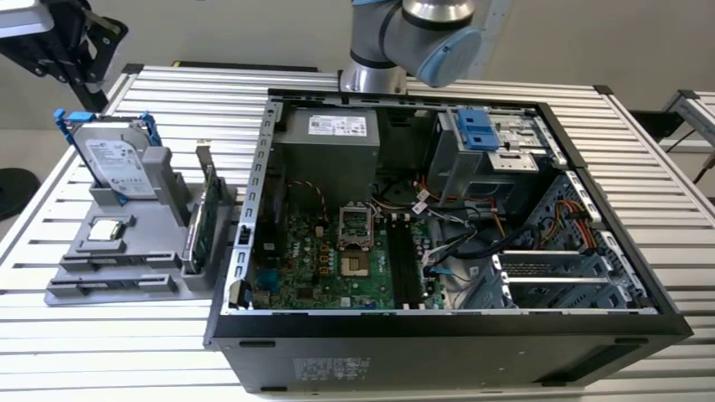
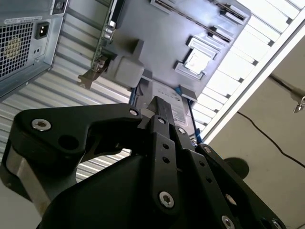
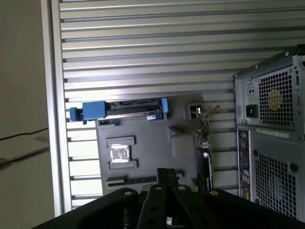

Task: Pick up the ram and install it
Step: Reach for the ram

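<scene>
My gripper hangs high over the table's far corner at the exterior view's left, above the upright hard drive. In both wrist views its black fingers lie together, shut, with nothing seen between them. Below it sits the grey parts holder. I cannot make out the ram for sure; the holder's two long narrow slots show as thin dark lines. In the open computer case, the black memory slots run beside the processor socket.
The holder also carries a hard drive in a blue frame, a square chip and a green card with a metal bracket. The case's rear panel stands close beside the holder. A slatted aluminium table lies beneath.
</scene>
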Controlling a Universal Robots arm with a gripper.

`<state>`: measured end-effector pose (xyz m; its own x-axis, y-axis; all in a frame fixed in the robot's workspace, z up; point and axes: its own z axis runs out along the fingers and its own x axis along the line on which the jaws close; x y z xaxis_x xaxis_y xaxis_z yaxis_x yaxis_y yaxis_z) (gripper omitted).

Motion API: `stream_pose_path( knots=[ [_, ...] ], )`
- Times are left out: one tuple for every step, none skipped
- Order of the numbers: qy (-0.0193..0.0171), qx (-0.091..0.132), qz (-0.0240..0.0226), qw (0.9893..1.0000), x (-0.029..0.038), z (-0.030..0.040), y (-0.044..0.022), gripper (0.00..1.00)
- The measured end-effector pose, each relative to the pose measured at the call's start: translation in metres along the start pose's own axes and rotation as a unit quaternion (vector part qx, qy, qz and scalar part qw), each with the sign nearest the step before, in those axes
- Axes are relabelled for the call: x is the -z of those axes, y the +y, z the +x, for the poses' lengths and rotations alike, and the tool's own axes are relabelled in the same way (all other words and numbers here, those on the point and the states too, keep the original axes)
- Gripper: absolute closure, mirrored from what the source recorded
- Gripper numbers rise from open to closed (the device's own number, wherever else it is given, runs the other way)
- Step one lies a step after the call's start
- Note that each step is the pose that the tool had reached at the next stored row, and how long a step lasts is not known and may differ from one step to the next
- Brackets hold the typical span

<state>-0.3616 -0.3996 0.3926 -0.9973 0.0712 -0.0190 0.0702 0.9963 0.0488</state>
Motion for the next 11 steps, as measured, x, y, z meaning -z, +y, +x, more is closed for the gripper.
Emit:
stream_pose_path(
  knots=[
    [0.0,0.0,0.0,1.0,0.0,0.0009,-0.0001,1.0],
    [0.0,0.0,0.0,1.0,0.0001,0.0018,-0.0001,1.0],
    [0.0,0.0,0.0,1.0,0.0001,0.0027,-0.0002,1.0],
    [0.0,0.0,0.0,1.0,0.0001,0.0037,-0.0003,1.0],
    [0.0,0.0,0.0,1.0,0.0001,0.0047,-0.0004,1.0],
    [0.0001,0.0,0.0,1.0,0.0002,0.0057,-0.0004,1.0],
    [0.0001,0.0,0.0,1.0,0.0002,0.0067,-0.0005,1.0],
    [0.0001,0.001,0.0,1.0,0.0002,0.0077,-0.0006,1.0],
    [0.0001,0.002,0.0,1.0,0.0002,0.0086,-0.0007,1.0],
    [0.0002,0.002,0.0,1.0,0.0003,0.0095,-0.0008,1.0],
    [0.0002,0.004,0.0,1.0,0.0003,0.0105,-0.0009,1.0]
  ],
)
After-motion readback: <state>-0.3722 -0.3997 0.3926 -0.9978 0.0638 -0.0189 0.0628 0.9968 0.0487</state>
